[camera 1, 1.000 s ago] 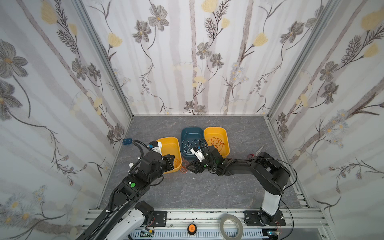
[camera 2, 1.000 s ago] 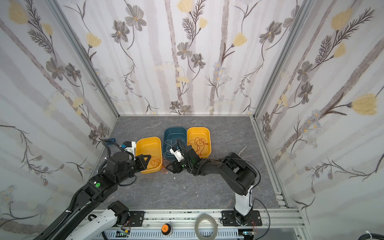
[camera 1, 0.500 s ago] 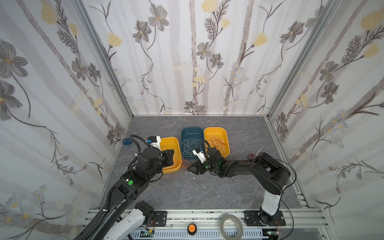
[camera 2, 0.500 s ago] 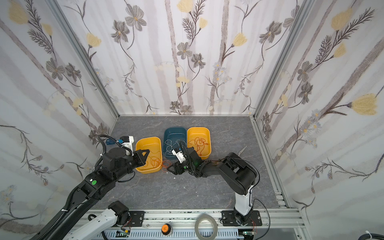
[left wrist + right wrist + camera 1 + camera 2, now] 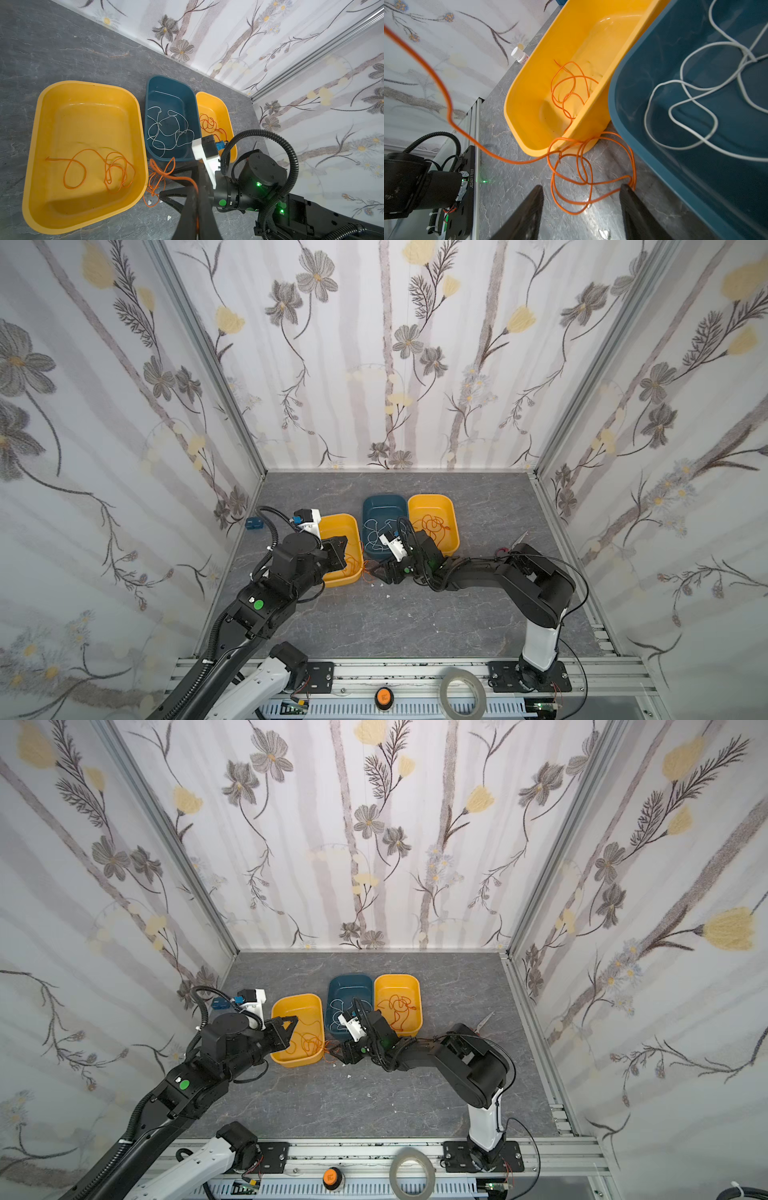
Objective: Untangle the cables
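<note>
The loose orange tangle (image 5: 571, 176) lies on the grey table (image 5: 374, 626), in the gap between the near corner of the left yellow tray (image 5: 349, 580) and the blue tray (image 5: 384, 506), and touches the yellow tray's wall. It is a knot of overlapping loops with no single long axis. One orange strand (image 5: 446, 99) leaves it and rises leftward over the yellow tray to the left gripper (image 5: 195, 191), so the only clear line runs from the tangle up to that gripper. Sorted cables lie flat and curled in the trays: orange cables (image 5: 93, 168) in the left yellow tray, white cables (image 5: 168, 128) in the blue tray, and reddish-orange cables (image 5: 432, 526) in the right yellow tray (image 5: 432, 502), which touches the blue one. The two tray walls hem the tangle in on both sides. A small white bottle (image 5: 520, 55) stands by the left wall, and a roll of tape (image 5: 461, 693) lies on the front rail, well apart from the work. The left gripper is closed tight on the orange strand above the left yellow tray. The right gripper (image 5: 581, 187) sits low at the table with its jaws about half apart, straddling the loops. One of its fingers (image 5: 627, 193) touches the tangle just beside the blue tray, and nothing is clamped.
</note>
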